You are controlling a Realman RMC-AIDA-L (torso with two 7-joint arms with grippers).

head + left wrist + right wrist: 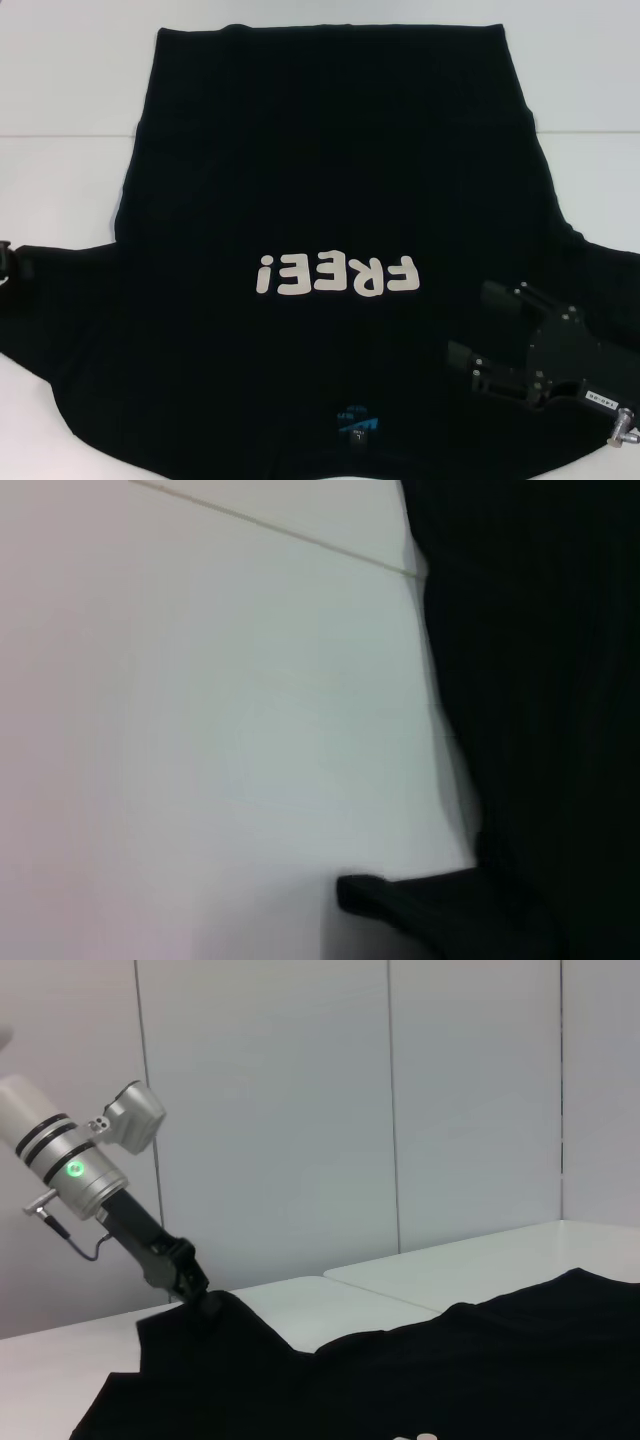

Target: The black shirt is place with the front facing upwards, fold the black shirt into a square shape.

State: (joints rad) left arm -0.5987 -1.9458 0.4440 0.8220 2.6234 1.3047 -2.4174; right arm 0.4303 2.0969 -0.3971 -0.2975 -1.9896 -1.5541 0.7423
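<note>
The black shirt [330, 180] lies spread flat on the white table, front up. Its cream "FREE!" letters [335, 275] and blue neck label [355, 420] are toward my near side. My right gripper [468, 322] hovers open over the shirt's near right shoulder area, with nothing between its fingers. My left gripper [5, 262] shows only at the far left edge of the head view, at the tip of the left sleeve. In the right wrist view the left gripper [200, 1298] is pinched on the black shirt [420, 1380], whose sleeve corner rises to a small peak there.
The white table [70, 90] extends bare around the shirt at the left, right and back, with a seam line [60, 135] across it. White wall panels [300, 1110] stand beyond the table. The left wrist view shows the table [200, 730] beside the shirt's edge [540, 730].
</note>
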